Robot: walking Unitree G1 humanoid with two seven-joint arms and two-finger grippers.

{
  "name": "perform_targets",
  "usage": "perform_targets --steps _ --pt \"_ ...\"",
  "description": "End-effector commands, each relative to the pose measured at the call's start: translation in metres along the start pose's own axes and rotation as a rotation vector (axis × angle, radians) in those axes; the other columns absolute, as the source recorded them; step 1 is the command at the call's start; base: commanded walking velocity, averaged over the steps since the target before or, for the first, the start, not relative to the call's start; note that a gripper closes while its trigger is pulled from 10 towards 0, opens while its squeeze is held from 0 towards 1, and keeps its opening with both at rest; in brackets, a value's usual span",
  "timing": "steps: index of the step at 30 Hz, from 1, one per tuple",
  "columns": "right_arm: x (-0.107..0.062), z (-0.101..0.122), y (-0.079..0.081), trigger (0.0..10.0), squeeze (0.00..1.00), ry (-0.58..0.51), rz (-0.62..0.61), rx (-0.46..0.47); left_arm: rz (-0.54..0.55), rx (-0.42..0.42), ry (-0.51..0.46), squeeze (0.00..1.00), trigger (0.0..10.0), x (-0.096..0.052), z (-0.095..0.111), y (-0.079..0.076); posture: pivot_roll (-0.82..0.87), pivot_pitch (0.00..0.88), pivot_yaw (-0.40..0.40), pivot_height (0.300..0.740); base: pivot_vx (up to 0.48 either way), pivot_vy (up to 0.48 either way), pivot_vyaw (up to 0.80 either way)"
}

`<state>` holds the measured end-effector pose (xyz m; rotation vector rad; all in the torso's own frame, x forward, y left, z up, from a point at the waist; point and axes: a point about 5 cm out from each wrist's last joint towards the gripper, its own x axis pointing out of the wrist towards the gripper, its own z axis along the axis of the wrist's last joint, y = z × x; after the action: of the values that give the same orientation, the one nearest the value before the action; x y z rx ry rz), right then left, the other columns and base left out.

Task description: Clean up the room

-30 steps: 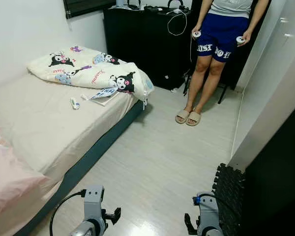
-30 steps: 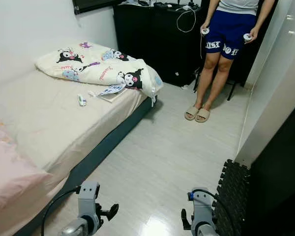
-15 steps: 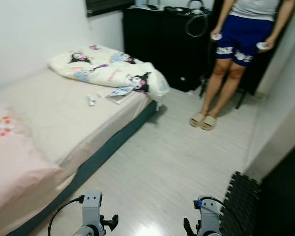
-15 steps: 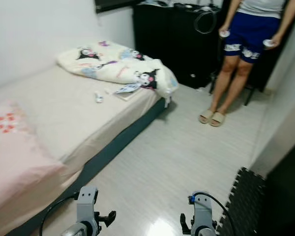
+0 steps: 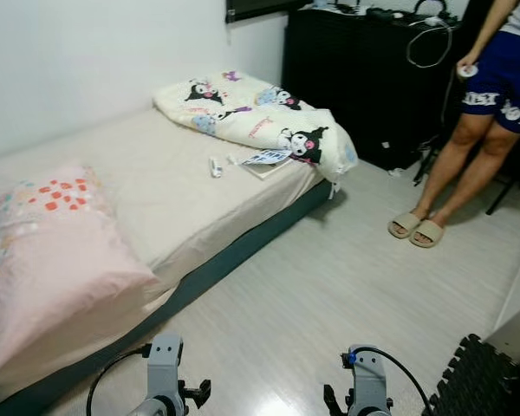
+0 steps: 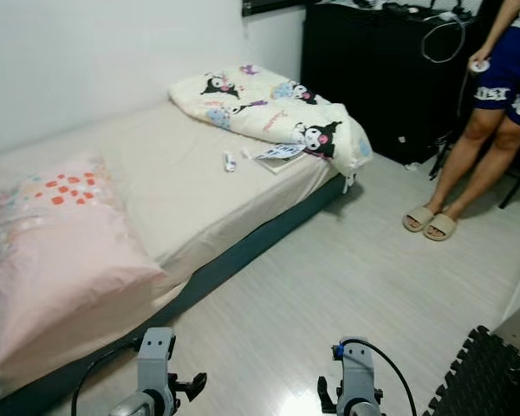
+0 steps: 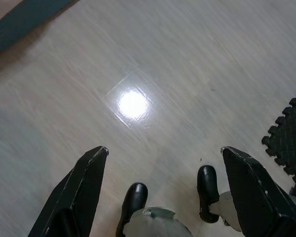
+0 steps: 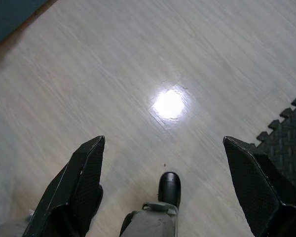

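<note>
Your left pincer (image 7: 163, 190) and right pincer (image 8: 163, 185) hang wide open (empty); bed (image 5: 147, 186) clutter lies ahead-left, nearer the left

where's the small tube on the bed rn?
The tube lies on the bare sheet of the bed, left of the booklet and just short of the rumpled cartoon blanket, on the robot's left.

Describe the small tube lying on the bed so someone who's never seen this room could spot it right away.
Start at the bed along the wall and look toward the crumpled cartoon-print blanket at its far end. Just short of it, on the bare sheet, lies the small white tube, beside a flat booklet; it is the only slim, rounded item there.
</note>
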<state>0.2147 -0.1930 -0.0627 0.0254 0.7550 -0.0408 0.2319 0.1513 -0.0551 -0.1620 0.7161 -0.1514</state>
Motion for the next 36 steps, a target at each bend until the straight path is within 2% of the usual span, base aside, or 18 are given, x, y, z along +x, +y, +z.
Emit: perform_targets --steps 1,20,26,36 --pt "-0.0014 -0.0067 -0.0002 10.0 0.0 0.03 0.001 0.008 -0.009 -0.011 0.02 0.0 10.0 -0.0002 -0.0033 -0.0013 -0.02 0.083 -0.016 0.74 0.0 0.0 0.8" --pt "-0.0025 -0.0109 0.0002 10.0 0.0 0.045 0.004 0.005 -0.028 -0.034 0.026 0.0 10.0 -0.0009 -0.0043 -0.0002 -0.03 0.086 -0.013 0.74 0.0 0.0 0.8" --pt "-0.0028 -0.0121 0.0002 10.0 0.0 0.049 0.005 0.003 -0.02 -0.028 0.026 0.0 10.0 -0.001 -0.0039 0.0011 -0.03 0.087 -0.013 0.74 0.0 -0.449 0.8" --pt "-0.0036 -0.0144 -0.0003 10.0 0.0 0.055 0.003 0.007 -0.015 -0.049 0.023 0.0 10.0 -0.0015 -0.0041 0.0026 -0.02 0.091 -0.015 0.74 0.0 0.0 0.8"
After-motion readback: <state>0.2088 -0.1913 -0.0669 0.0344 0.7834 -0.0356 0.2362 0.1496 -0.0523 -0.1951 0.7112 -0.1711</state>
